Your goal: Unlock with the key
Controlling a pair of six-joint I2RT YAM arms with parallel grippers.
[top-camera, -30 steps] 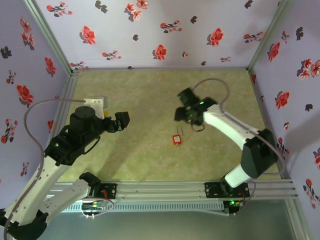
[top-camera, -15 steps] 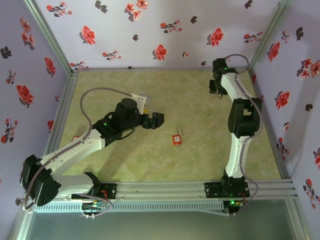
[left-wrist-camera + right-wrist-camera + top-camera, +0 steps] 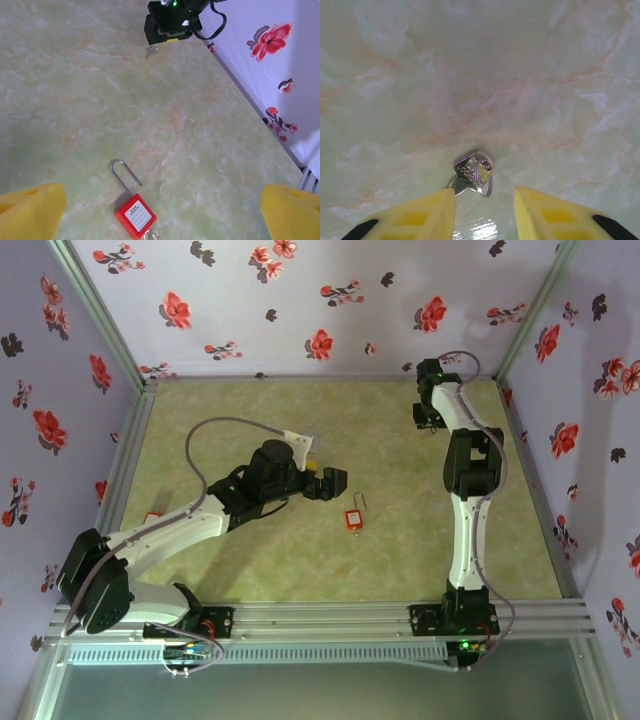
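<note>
Right claw point(image 3: 485, 200) has swung to the table's point(image 3: 300, 570) two o'clock and is narrowing on the key point(image 3: 472, 172), not yet pinching. Left claw point(image 3: 335, 483), wide apart, has come to the padlock's point(image 3: 353, 519) eleven o'clock. Pickup looks next.

Key point(image 3: 470, 172) and padlock point(image 3: 135, 216) partly unseen
Key blade hides behind 1 finger point(image 3: 427, 212); padlock base cut by the frame edge

Red padlock point(image 3: 135, 216) lying flat, key point(image 3: 151, 50) far beyond
</note>
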